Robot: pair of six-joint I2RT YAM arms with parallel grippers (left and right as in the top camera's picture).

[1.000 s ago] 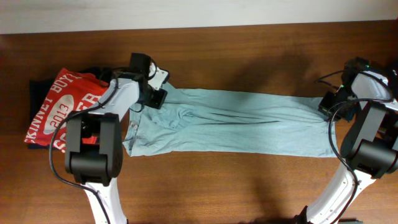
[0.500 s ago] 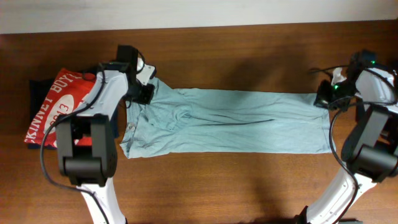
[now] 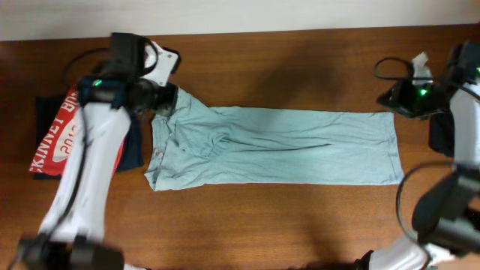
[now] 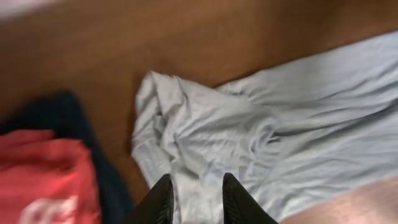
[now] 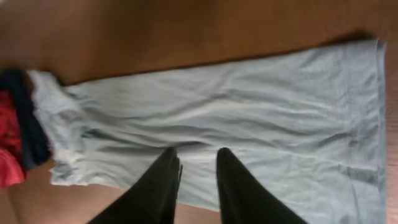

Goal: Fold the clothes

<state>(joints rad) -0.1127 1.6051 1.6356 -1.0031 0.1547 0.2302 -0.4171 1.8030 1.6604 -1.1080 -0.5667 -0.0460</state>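
The table [image 3: 300, 217] is dark reddish-brown wood with a faint grain, and a pale strip of wall [image 3: 225, 15] runs along its far edge. The wood around the cloth is bare.

The pale grey-blue t-shirt [image 3: 277, 146] lies flat on the wood as one long band reaching from one gripper to the other. The cloth is smooth along the middle, with soft lengthwise creases.

The left gripper [image 4: 196, 180] has its two black fingers parted with a clear gap, and nothing is caught between them. Straight below and ahead of these jaws sits the bunched, wrinkled end of the shirt, heaped in folds. Beyond the heap is open wood. Off to one side of the jaws, toward the table's end, lies the red t-shirt [image 3: 56, 139] on top of a black garment [image 3: 45, 105]. The black cloth comes just beside the crumpled shirt end, and I cannot tell whether the two touch.

The right gripper [image 5: 196, 152] is likewise spread, fingers apart and empty. Under and in front of its jaws stretches the flat length of the shirt, with the straight stitched hem at the near end, off to the side of the fingers. Past the shirt's long edge is bare wood. At the far end from these jaws the red and black cloths show as a small blurred patch
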